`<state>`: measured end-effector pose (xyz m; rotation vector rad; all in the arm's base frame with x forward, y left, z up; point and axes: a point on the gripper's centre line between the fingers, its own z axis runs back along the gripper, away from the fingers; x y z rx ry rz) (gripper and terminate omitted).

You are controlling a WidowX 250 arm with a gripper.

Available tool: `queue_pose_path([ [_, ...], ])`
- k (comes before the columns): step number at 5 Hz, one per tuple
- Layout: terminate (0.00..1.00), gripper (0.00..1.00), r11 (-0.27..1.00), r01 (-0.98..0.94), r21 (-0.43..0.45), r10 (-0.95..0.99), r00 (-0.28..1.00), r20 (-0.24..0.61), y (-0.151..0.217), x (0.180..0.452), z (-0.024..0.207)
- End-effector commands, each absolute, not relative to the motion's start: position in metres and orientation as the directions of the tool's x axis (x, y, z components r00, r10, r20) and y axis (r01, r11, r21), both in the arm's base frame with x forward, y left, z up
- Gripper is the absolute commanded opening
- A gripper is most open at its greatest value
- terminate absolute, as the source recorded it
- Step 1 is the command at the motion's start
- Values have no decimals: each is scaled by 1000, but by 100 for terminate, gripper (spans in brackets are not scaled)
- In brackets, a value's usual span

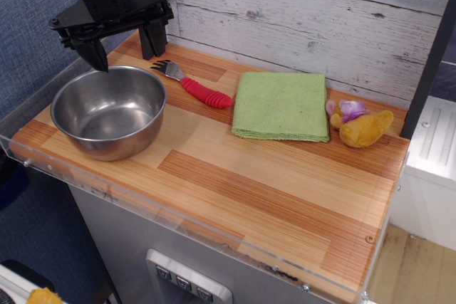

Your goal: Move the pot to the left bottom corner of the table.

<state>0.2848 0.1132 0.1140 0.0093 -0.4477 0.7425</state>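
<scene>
At the left end of the surface (235,183), close to its near edge, the pot (108,110) is sitting upright with its open mouth facing up and nothing showing inside but bare shiny metal. Above the pot's far rim the pincer (122,46) is hanging from the black arm, its two dark fingers (95,53) standing wide apart and gripping nothing; the left one is pointing down to just above the rim, though contact cannot be judged, and the other is standing behind the pot over the back of the surface. Just to the right of the pot, a fork (194,85) with a ribbed red handle is lying flat, its metal tines pointing toward the pincer. Farther right, a folded green cloth (281,106) is lying near the back edge, well apart from the pot. Beside the cloth's right edge, a small yellow stuffed toy (360,124) with a purple top is resting on its side.
</scene>
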Motion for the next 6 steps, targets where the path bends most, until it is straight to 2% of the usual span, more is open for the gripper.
queue_pose_path([
  [1,0,100,741,-655,-148,651,647,397,113,285,114],
  [2,0,100,820,-568,-76,541,724,428,108,289,118],
  [3,0,100,855,-518,-16,478,777,410,101,286,112],
  [4,0,100,870,-493,-9,456,799,393,92,286,107],
  [6,0,100,879,-477,20,454,847,277,81,288,64],
])
